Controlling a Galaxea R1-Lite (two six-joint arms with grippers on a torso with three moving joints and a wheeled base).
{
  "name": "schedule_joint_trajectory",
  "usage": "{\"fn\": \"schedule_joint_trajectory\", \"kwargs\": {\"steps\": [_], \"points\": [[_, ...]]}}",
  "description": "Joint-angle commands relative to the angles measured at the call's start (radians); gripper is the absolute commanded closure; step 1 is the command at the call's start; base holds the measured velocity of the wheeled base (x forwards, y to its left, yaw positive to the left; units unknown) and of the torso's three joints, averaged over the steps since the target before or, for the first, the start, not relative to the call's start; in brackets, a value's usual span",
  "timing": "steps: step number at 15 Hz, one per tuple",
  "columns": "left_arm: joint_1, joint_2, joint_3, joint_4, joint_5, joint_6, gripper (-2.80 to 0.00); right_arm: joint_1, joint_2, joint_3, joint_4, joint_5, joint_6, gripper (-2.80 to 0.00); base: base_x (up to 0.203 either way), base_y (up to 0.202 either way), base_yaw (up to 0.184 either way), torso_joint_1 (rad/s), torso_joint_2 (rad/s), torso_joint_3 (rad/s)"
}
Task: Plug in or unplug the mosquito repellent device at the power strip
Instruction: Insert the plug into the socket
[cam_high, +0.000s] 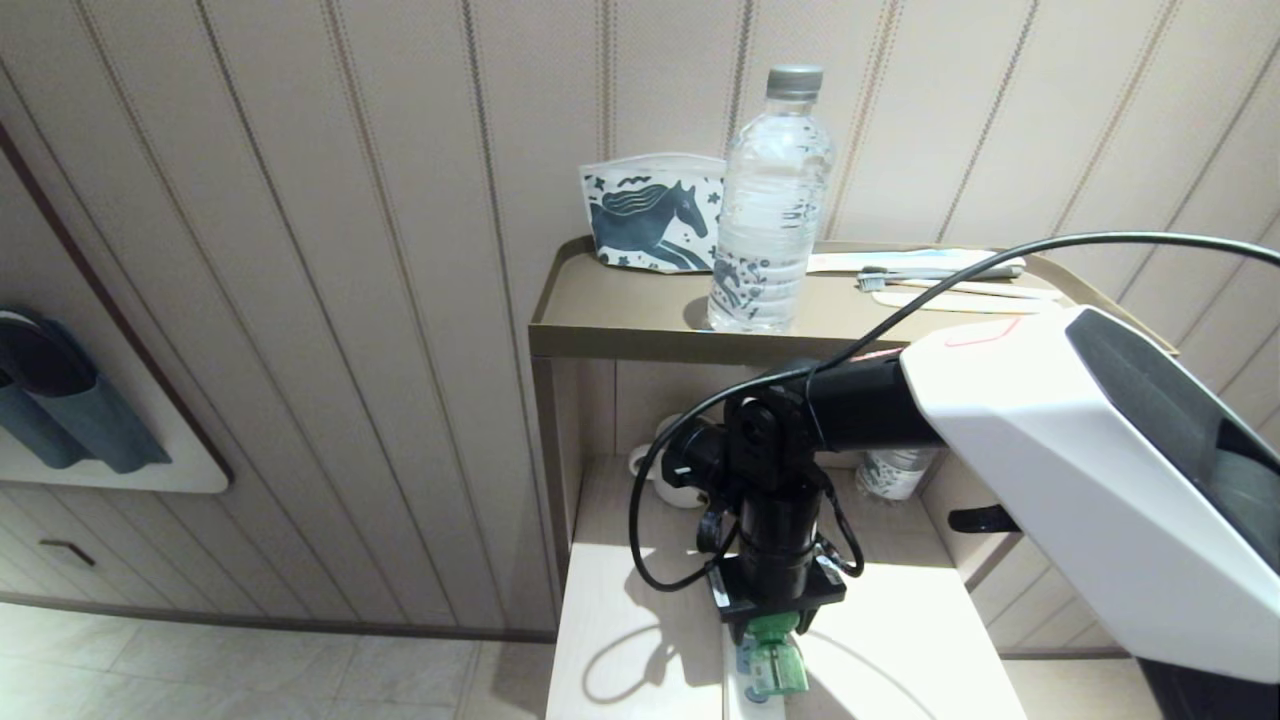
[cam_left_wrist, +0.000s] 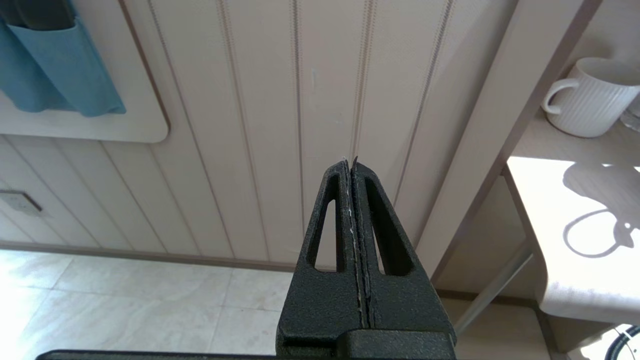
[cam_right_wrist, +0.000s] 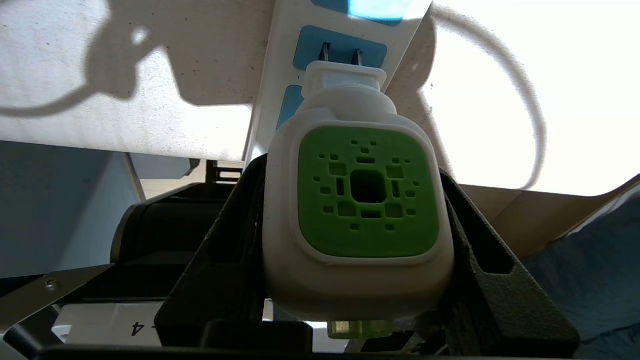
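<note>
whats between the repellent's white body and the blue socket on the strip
Only the two metal prongs, partly showing, bridge the gap from the mosquito repellent device to the power strip. The right wrist view shows it; the right gripper clamps the device.

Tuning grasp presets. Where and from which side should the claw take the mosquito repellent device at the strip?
Grip the white housing on its two flat flanks beside the green face, as the right claw does now on the mosquito repellent device. Come from the end opposite the prongs, in line with them: they point straight at the power strip, part-seated, so a push or pull stays axial.
</note>
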Motion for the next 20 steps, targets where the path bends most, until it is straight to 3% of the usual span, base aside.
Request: {"fn": "schedule_joint_trajectory", "kwargs": {"steps": [1,11,13,16,20], "points": [[0.000,0.002,0.000,0.000,0.001,0.000,0.00,0.001,0.006,-0.001,0.007,0.001,0.003,0.00,0.000,0.000,0.000,0.000,0.00,0.000],[0.000,0.002,0.000,0.000,0.001,0.000,0.00,-0.009,0.065,-0.038,0.007,0.007,0.003,0.00,0.000,0.000,0.000,0.000,0.00,0.000],[0.000,0.002,0.000,0.000,0.001,0.000,0.00,-0.023,0.062,-0.069,0.014,0.072,-0.001,0.00,0.000,0.000,0.000,0.000,0.00,0.000],[0.000,0.002,0.000,0.000,0.001,0.000,0.00,-0.027,0.057,-0.087,0.023,0.089,0.002,0.00,0.000,0.000,0.000,0.000,0.00,0.000],[0.000,0.002,0.000,0.000,0.001,0.000,0.00,-0.062,0.120,-0.172,0.136,0.129,0.004,0.00,0.000,0.000,0.000,0.000,0.00,0.000]]}}
